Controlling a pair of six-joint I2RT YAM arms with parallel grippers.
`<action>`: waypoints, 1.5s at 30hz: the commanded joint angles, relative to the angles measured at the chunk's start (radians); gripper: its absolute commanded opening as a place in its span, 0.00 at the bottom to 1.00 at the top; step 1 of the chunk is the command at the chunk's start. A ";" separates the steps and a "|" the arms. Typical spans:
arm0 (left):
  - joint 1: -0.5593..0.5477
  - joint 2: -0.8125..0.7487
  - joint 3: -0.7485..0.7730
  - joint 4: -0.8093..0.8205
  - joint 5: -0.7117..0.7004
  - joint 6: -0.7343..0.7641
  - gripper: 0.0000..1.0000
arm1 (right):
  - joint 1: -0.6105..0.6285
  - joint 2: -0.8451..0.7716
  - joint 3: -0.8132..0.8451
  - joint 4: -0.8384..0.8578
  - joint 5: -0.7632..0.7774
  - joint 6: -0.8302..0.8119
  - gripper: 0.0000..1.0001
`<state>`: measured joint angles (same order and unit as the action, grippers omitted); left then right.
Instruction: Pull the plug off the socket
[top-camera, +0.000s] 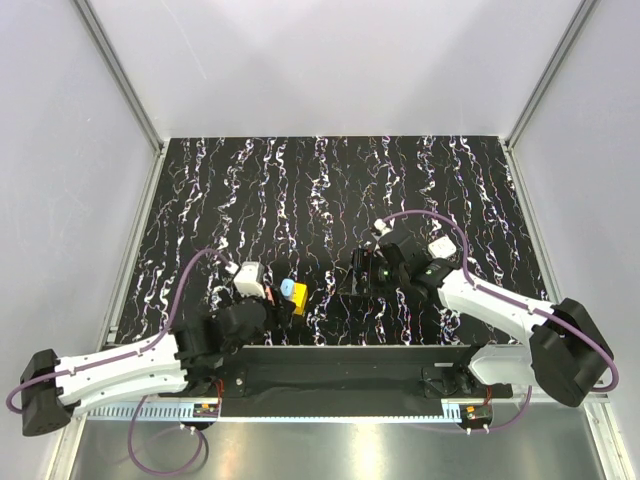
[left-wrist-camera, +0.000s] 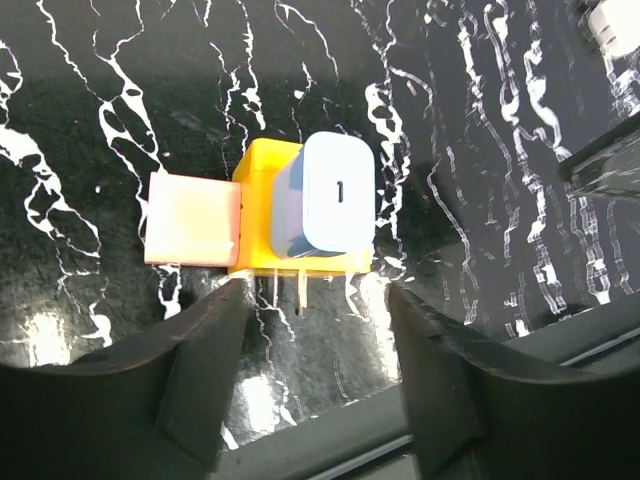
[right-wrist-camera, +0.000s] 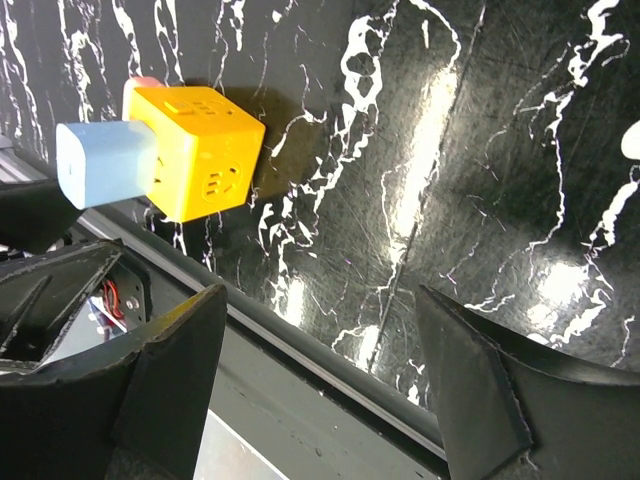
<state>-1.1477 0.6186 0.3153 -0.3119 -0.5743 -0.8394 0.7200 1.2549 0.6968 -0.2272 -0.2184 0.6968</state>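
Observation:
The socket (top-camera: 299, 298) is a small yellow cube lying on the black marbled table near its front edge. In the left wrist view the socket (left-wrist-camera: 262, 172) has a pink plug in its left side and two metal pins pointing at my fingers. A pale blue plug (top-camera: 288, 288) sits in the socket; the plug (left-wrist-camera: 325, 195) covers most of it there. My left gripper (left-wrist-camera: 315, 300) is open just short of the socket, with nothing between its fingers (left-wrist-camera: 200, 370). My right gripper (top-camera: 361, 276) stands to the right of it. In the right wrist view the gripper (right-wrist-camera: 320, 295) is open and empty, well off the socket (right-wrist-camera: 205, 150) and plug (right-wrist-camera: 105, 163).
A dark rail (top-camera: 340, 355) runs along the table's front edge, close below the socket. Grey walls (top-camera: 80, 200) enclose the table on three sides. Part of the left arm (right-wrist-camera: 40, 215) shows beside the plug in the right wrist view.

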 joint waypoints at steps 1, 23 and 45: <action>-0.001 0.049 0.002 0.094 -0.010 0.046 0.71 | 0.007 -0.037 0.029 -0.009 0.010 -0.033 0.82; 0.029 0.297 -0.025 0.407 0.093 0.092 0.89 | 0.009 -0.115 -0.002 -0.018 0.016 -0.052 0.84; -0.012 0.271 -0.025 0.640 0.314 0.120 0.93 | 0.009 -0.104 0.035 -0.055 0.022 -0.086 0.85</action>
<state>-1.1542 1.0008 0.2798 0.3241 -0.2897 -0.7624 0.7204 1.1641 0.6933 -0.2699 -0.2184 0.6376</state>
